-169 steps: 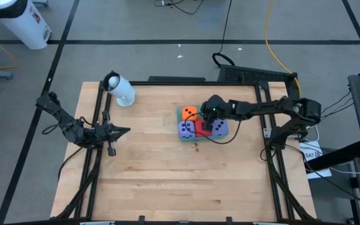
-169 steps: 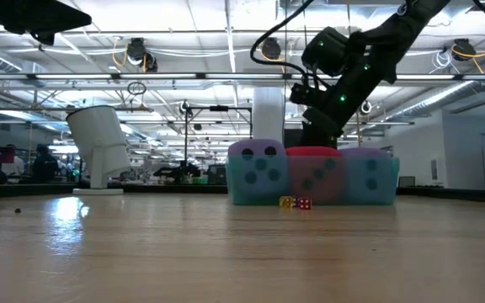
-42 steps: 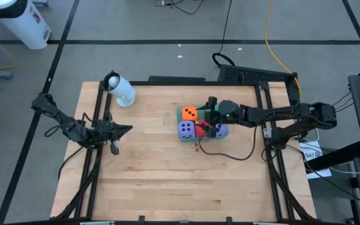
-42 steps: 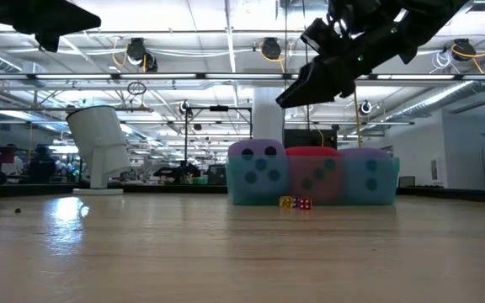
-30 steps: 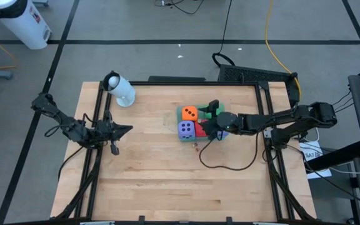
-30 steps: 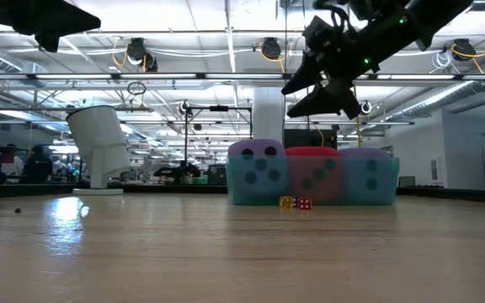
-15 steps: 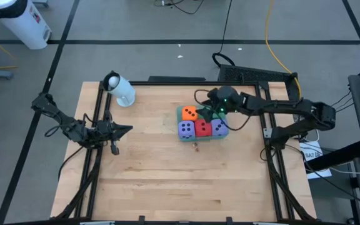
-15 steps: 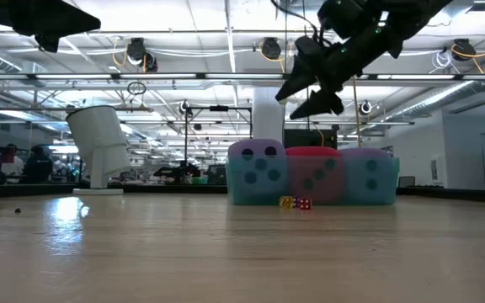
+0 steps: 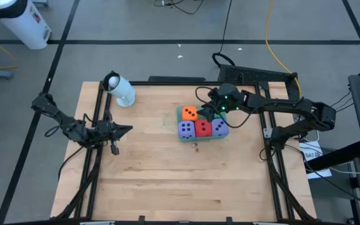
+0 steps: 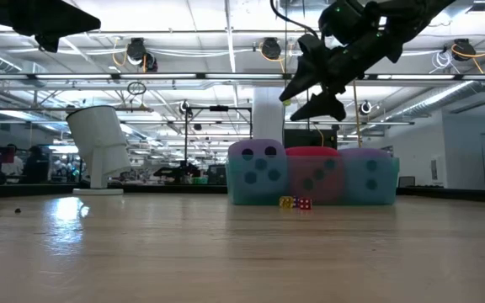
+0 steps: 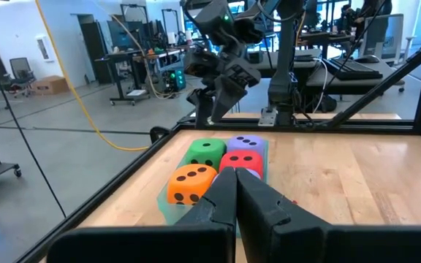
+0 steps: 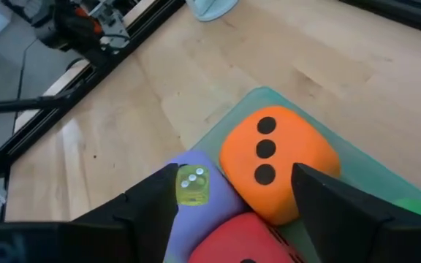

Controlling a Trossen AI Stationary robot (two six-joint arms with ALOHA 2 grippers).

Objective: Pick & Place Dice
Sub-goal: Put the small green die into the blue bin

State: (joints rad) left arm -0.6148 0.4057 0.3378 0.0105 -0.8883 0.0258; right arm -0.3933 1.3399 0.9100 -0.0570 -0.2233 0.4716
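Observation:
Five foam dice sit in a shallow teal tray (image 9: 179,110) at mid-table: orange (image 9: 190,113), green, purple (image 9: 185,129), red (image 9: 203,128) and purple (image 9: 219,127). The green one (image 11: 205,152) is partly hidden under the right arm in the high view. My right gripper (image 9: 215,109) hangs open above the tray's far side (image 10: 308,91), clear of the foam dice. In its wrist view the orange die (image 12: 278,166) lies between its fingers, well below them. My left gripper (image 9: 127,130) waits shut at the table's left, above the wood (image 11: 236,191).
A white cup (image 9: 121,90) stands tilted on a stand near the far left corner. Two tiny dice, yellow (image 10: 286,202) and red (image 10: 303,203), lie on the wood just near of the tray. Another tiny yellow die (image 12: 193,186) clings to my right gripper's fingertip. Black rails (image 9: 99,119) frame the table.
My right gripper has risen, and now hangs over the tray's far side. It has opened wider. The foam dice have not moved.

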